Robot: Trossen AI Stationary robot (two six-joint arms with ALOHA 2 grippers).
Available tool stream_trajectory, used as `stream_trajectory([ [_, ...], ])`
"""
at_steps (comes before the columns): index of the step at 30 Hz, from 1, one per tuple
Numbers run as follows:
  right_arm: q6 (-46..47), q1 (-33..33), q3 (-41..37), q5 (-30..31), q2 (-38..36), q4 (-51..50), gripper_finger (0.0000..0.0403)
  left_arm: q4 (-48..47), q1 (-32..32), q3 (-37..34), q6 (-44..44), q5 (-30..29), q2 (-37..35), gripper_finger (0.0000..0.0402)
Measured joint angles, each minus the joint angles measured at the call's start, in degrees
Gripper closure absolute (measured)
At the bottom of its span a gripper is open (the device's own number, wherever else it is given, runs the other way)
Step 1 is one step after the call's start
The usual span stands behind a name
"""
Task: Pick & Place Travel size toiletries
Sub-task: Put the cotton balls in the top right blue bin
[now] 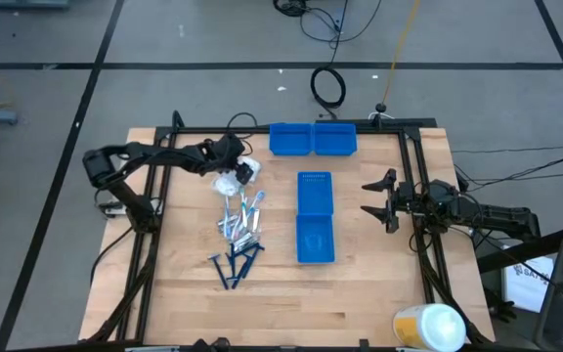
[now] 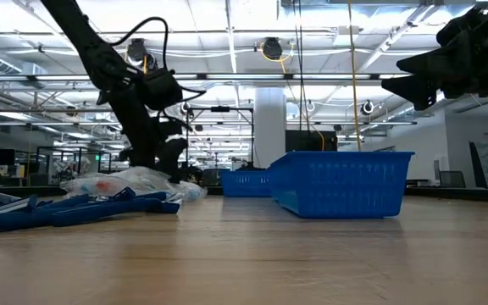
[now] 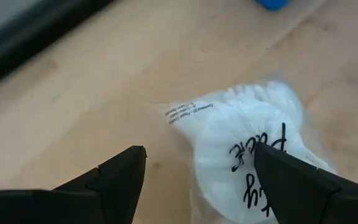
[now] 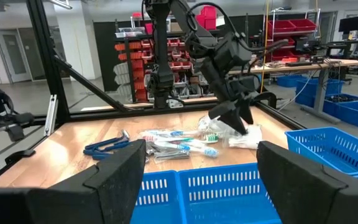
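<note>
Hovering low over the wooden table (image 1: 379,284), the left gripper (image 1: 245,168) stands with its dark fingers spread wide, straddling a white plastic packet (image 3: 253,149) without pinching it. That packet is crinkled, translucent film around a round white pad; it carries dark handwriting-style lettering and a line of small print, neither fully legible. It lies at the far end of the toiletry pile, on the left half of the table, just beside the gripper's tips.

Nearer the front edge from it lie slim white and light-blue sticks (image 1: 247,217) mixed with short silvery tubes (image 1: 231,227), their long axes running roughly front to back with a slight slant. Closest to the front edge sit the dark blue razors (image 1: 235,264), T-shaped, hard plastic, handles fanned and likewise running mostly front to back.

Blue plastic bins with slotted, ribbed walls stand apart from the pile: two short bins (image 1: 313,139) side by side at the table's far edge, and two long bins (image 1: 314,217) end to end at centre, long axis front to back.

The right gripper (image 1: 379,198) waits at the table's right side, raised, fingers spread and holding nothing, pointing toward the central bins
</note>
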Motion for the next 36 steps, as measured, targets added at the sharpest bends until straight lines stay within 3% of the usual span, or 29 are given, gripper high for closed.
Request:
stream_trajectory([
  [3,0.0,0.0,-0.01,0.0,0.0,0.0,0.011,0.06,0.26,0.07,-1.27,1.51,0.67,0.0115],
  [7,0.0,0.0,-0.02,0.0,0.0,-0.02,0.011,0.3,0.19,0.07,-1.35,3.14,0.69,0.0163],
  [11,-0.6,0.0,-0.01,2.76,0.02,2.02,0.011,1.09,0.18,0.07,-1.08,3.95,0.71,0.0243],
  [14,-0.43,-0.02,-0.02,7.26,0.02,7.63,0.011,1.89,-0.1,0.07,0.64,4.05,0.14,0.031],
  [18,2.67,-0.01,-0.04,7.45,0.0,17.56,0.011,2.5,-0.93,0.03,6.2,4.03,-3.79,0.0387],
  [24,15.81,0.02,-0.04,7.48,-0.02,26.55,0.011,6.67,-3.13,-0.02,12.17,3.81,-14.09,0.0384],
  [29,15.85,0.01,-0.04,7.51,-0.01,29.47,0.011,16.0,-4.9,-0.02,17.84,3.83,-19.23,0.0396],
  [36,11.88,0.0,-0.04,9.41,0.03,26.88,0.011,25.81,-7.68,0.0,29.26,3.85,-19.37,0.0398],
])
